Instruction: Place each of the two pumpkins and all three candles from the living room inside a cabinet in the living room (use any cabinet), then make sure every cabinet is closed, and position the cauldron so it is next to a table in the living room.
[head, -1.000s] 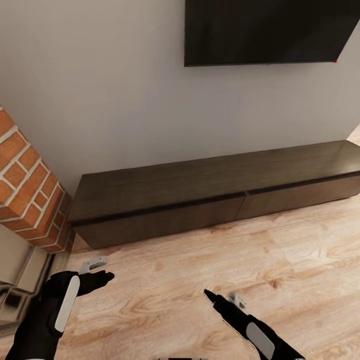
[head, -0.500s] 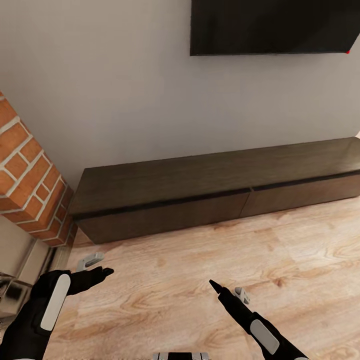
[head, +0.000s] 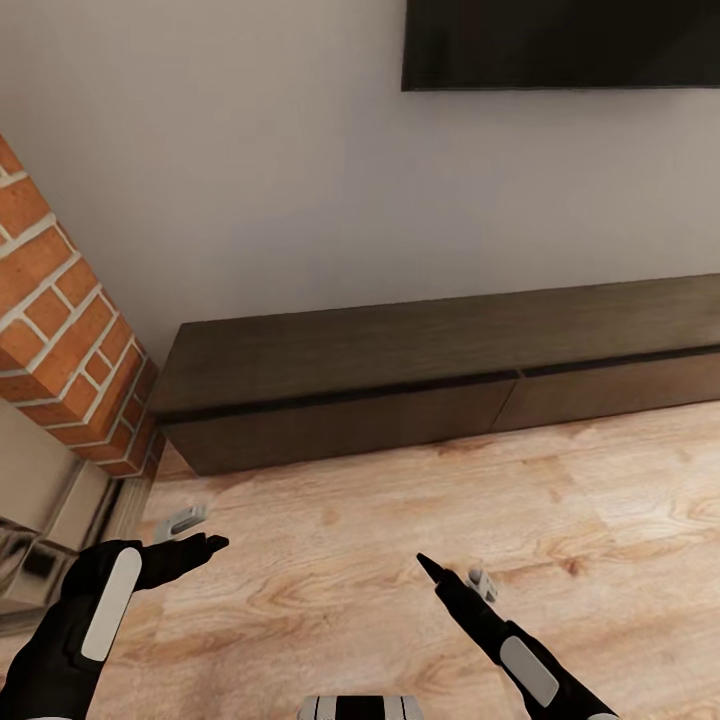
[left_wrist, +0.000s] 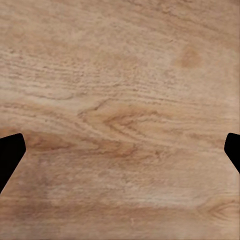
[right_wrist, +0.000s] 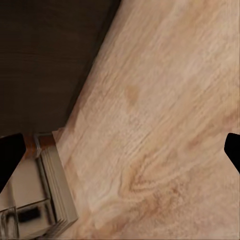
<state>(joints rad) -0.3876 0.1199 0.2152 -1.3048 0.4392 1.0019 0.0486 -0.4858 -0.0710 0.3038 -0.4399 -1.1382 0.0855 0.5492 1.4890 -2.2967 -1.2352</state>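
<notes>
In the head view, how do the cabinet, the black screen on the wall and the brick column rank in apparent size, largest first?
1. Cabinet, spanning most of the width.
2. Black screen and brick column: both cut by the frame edges and look similar, so no ranking between them.

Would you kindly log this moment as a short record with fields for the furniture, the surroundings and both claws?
Cabinet: long low dark-brown wood cabinet against the grey wall, both drawer fronts flush shut, top bare
Above: black wall-mounted screen
Beside: red brick column at the cabinet's left end
Floor: light wood-grain planks
Left claw: open, empty, over the floor
Right claw: open, empty, over the floor
</notes>
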